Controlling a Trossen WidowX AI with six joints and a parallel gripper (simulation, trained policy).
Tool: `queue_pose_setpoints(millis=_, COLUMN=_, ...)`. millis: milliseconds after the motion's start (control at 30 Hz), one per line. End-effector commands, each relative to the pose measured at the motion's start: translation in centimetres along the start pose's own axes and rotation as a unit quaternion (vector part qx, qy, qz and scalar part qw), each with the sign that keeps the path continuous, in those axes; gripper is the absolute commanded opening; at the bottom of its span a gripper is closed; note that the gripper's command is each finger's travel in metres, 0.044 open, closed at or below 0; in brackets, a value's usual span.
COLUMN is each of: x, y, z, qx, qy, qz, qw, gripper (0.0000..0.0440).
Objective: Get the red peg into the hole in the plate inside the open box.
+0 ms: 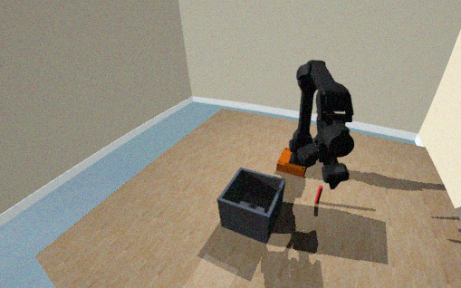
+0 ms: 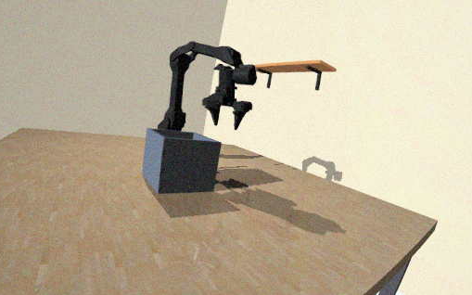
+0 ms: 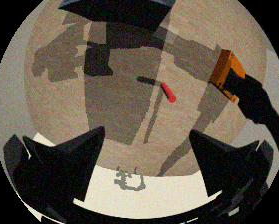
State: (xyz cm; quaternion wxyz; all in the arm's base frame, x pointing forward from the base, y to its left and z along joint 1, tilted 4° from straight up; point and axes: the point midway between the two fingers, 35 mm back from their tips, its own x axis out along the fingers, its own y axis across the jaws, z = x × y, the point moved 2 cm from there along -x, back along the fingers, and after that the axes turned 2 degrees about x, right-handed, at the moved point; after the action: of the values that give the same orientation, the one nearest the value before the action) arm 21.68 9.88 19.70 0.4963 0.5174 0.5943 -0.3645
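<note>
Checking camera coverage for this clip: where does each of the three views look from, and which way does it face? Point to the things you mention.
Top: high, angled down across the table at the open box [image 1: 245,223] [image 2: 190,166], red peg [image 1: 319,195] [image 3: 168,92] and walls; the arm [image 1: 306,106] [image 2: 177,90] shows.
Exterior: off to one side, facing the box, the arm behind it and a wall shelf [image 2: 299,67]; the open gripper [image 2: 225,126] [image 3: 149,133] shows.
Wrist: on the hand, facing past both fingers toward the table.
Shared: top and wrist both show the peg.
</note>
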Motion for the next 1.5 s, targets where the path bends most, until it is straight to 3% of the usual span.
queue_pose_setpoints(millis=0, x=1.0, y=-1.7, z=-0.5, qx=0.002, qy=-0.01, qz=-0.027, qw=1.0, gripper=0.044)
queue_pose_setpoints(millis=600, x=6.3, y=-4.9, z=0.2, qx=0.001, qy=-0.041, qz=-0.093, qw=0.995, gripper=0.044)
queue_pose_setpoints(millis=1133, x=11.3, y=-5.4, z=2.2, qx=0.018, qy=-0.054, qz=-0.096, qw=0.994, gripper=0.0431)
queue_pose_setpoints(millis=1267, x=12.2, y=-5.2, z=2.4, qx=0.015, qy=-0.055, qz=-0.09, qw=0.994, gripper=0.0372)
queue_pose_setpoints(millis=1467, x=13.1, y=-4.8, z=2.5, qx=0.005, qy=-0.055, qz=-0.088, qw=0.995, gripper=0.022)
